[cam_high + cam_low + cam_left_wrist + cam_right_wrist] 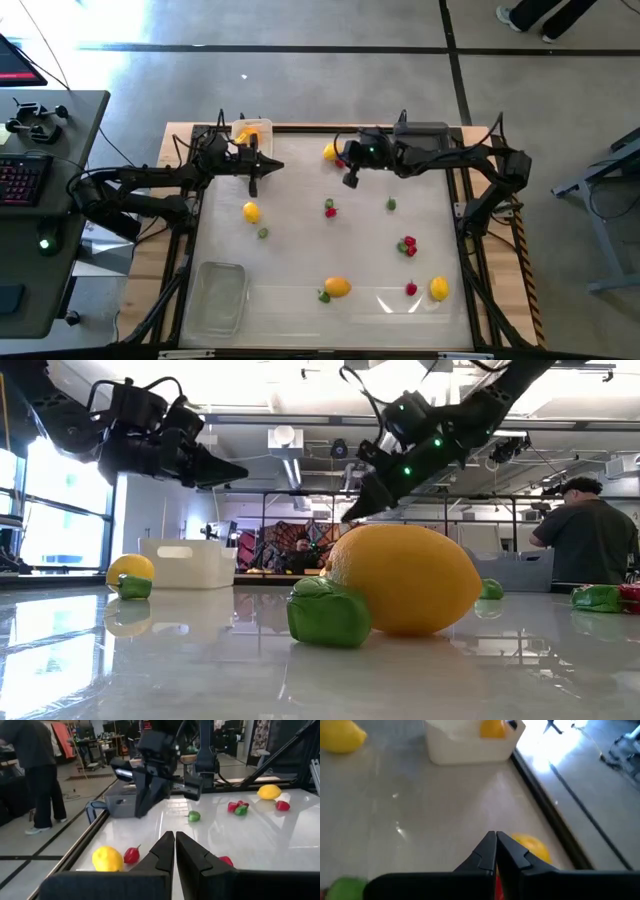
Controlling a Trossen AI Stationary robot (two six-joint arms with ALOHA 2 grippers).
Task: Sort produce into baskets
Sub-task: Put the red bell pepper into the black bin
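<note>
Left gripper (254, 183): fingers pressed together, empty, raised over table (300, 250) beside white tray (262, 128). Right gripper (351, 180): fingers together, empty, raised near far edge, above yellow fruit (330, 152).
Clear tray (218, 297): near-left corner.
White tray: far-left, orange piece (492, 728) inside.
Dark grey tray (120, 800): far edge, under right arm.
Lemon (338, 287) with green piece (324, 296) touching: near-centre.
Remaining produce scattered: yellow fruit with green (251, 212), red berries (409, 245).

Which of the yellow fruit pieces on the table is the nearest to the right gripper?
The yellow piece at the table's far edge, directly beside the right gripper. The other yellow pieces lie much farther from it.
</note>
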